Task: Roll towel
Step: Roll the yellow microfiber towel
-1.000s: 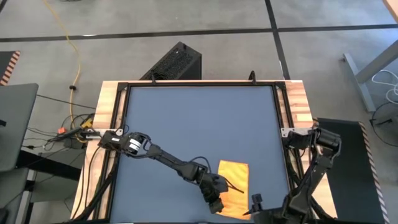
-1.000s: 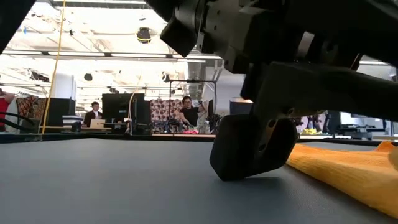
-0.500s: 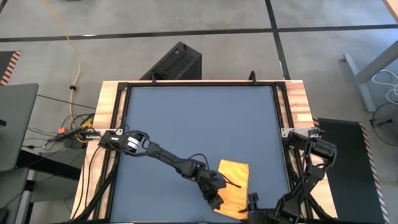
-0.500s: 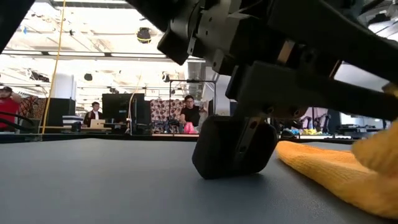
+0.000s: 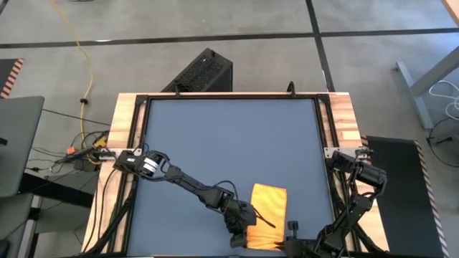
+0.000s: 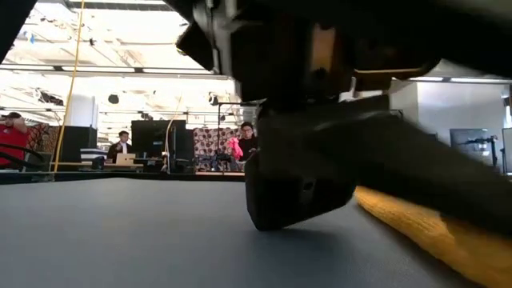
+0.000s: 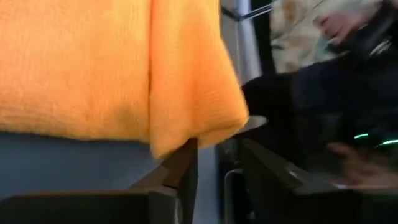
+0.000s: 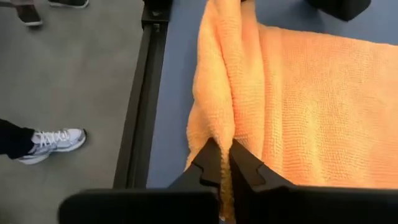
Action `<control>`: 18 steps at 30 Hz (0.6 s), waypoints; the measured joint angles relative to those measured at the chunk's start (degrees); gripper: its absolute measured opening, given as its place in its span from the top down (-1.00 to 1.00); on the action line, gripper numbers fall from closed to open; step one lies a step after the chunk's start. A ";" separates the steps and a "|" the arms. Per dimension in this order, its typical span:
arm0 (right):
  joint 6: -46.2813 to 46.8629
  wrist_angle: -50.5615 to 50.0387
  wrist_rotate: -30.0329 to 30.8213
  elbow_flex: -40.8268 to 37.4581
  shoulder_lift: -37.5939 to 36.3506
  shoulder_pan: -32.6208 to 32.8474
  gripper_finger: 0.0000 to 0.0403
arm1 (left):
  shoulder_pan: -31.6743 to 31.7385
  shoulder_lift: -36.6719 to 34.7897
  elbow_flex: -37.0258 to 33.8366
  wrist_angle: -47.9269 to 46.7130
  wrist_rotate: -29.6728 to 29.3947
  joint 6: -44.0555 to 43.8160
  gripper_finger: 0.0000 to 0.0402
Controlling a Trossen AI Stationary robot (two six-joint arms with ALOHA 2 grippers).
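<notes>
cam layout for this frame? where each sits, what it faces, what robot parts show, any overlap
High: overhead, straight down; table, both arms, towel at near edge.
Low: tabletop height, facing the room; dark gripper body fills the frame, towel beside it.
Left wrist: on left arm, past left gripper, fingers apart under the towel's edge.
Right wrist: on right arm; right gripper shut on a towel fold.
Shared: all four show the towel.

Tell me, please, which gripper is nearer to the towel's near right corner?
Right. The right gripper is shut on the towel at that corner; the left gripper sits at the towel's near left edge.
</notes>
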 joint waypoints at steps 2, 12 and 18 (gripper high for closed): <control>1.40 0.28 -0.02 0.00 0.00 0.39 0.89 | 0.54 -1.37 -0.11 -3.61 -2.79 4.50 0.40; 12.35 1.12 -1.28 -0.02 0.00 2.04 0.88 | -4.07 -10.19 -0.11 -4.93 -28.57 36.33 0.31; 17.98 0.98 -1.36 -0.02 -0.17 2.89 0.88 | -7.01 -10.24 -0.09 -1.18 -33.89 48.06 0.31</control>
